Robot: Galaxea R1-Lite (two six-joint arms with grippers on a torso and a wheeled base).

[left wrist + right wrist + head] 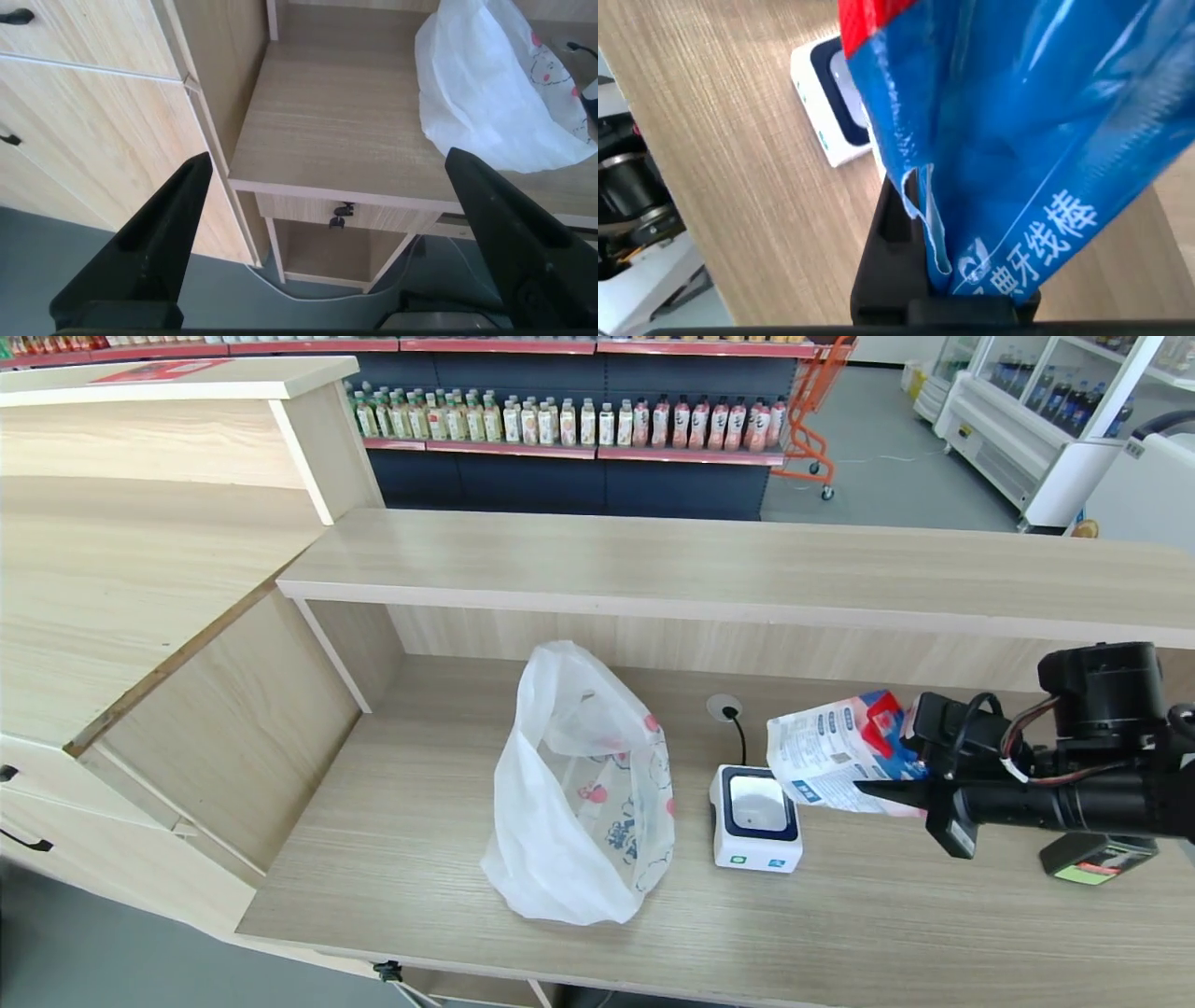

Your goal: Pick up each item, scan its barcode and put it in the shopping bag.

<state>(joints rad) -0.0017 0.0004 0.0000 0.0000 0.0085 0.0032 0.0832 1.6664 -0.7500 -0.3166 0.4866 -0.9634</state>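
My right gripper (901, 775) is shut on a blue, red and white packet of dental floss picks, holding it tilted just above the right edge of the white barcode scanner (754, 819). In the right wrist view the blue packet (1018, 140) hangs close before the camera, pinched by a black finger (896, 243), with the scanner (827, 103) beyond it. A white plastic shopping bag (583, 793) stands open on the counter left of the scanner. My left gripper (327, 243) hangs open out past the counter's front edge, left of the bag (495, 84), with nothing between its fingers.
A green and black item (1097, 857) lies on the counter (840, 915) under my right arm. A raised wooden ledge (728, 560) runs behind the counter and a cabinet wall (233, 728) closes its left side. The scanner's cable runs to a grommet (724, 707).
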